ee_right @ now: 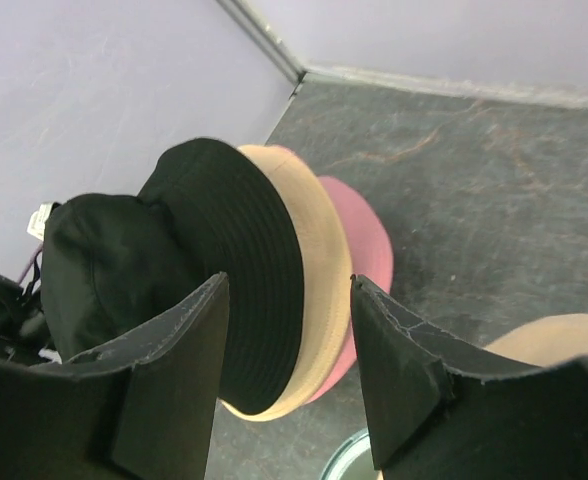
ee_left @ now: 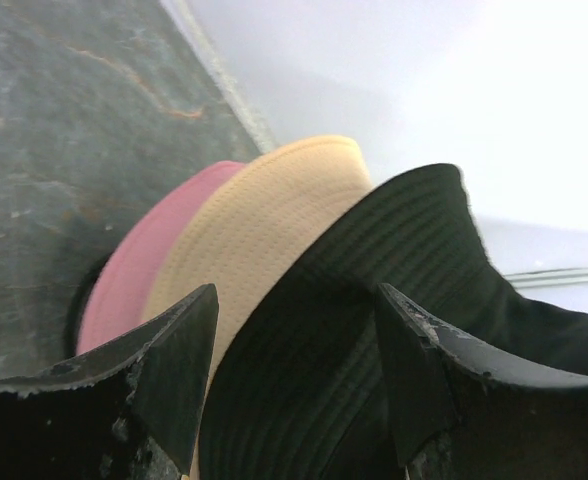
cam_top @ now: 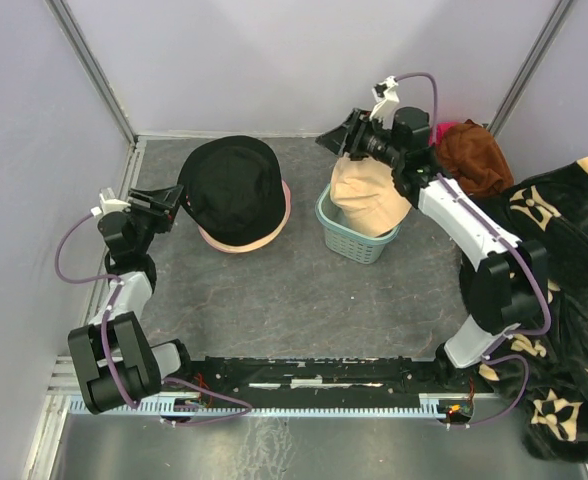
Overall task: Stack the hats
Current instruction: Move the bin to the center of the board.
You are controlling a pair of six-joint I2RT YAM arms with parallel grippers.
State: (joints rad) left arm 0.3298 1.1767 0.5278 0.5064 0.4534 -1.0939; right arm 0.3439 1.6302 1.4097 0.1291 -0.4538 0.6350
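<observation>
A stack of hats lies at the back left: a black hat (cam_top: 232,185) on top, a beige hat's brim (cam_top: 259,243) and a pink hat's brim (cam_top: 286,205) under it. Another beige hat (cam_top: 367,197) sits in the teal basket (cam_top: 359,245). My left gripper (cam_top: 179,197) is open at the left brim of the black hat (ee_left: 374,300), with the beige hat (ee_left: 264,220) and the pink hat (ee_left: 139,270) beyond. My right gripper (cam_top: 339,135) is open and empty, raised over the far side of the basket. In its wrist view the gripper (ee_right: 289,340) frames the stack (ee_right: 224,250).
A rust-brown cloth (cam_top: 474,155) lies at the back right. A black blanket with beige pattern (cam_top: 564,290) covers the right side. Walls close in the back and left. The basket's rim (ee_right: 349,455) and its beige hat (ee_right: 564,335) show low in the right wrist view.
</observation>
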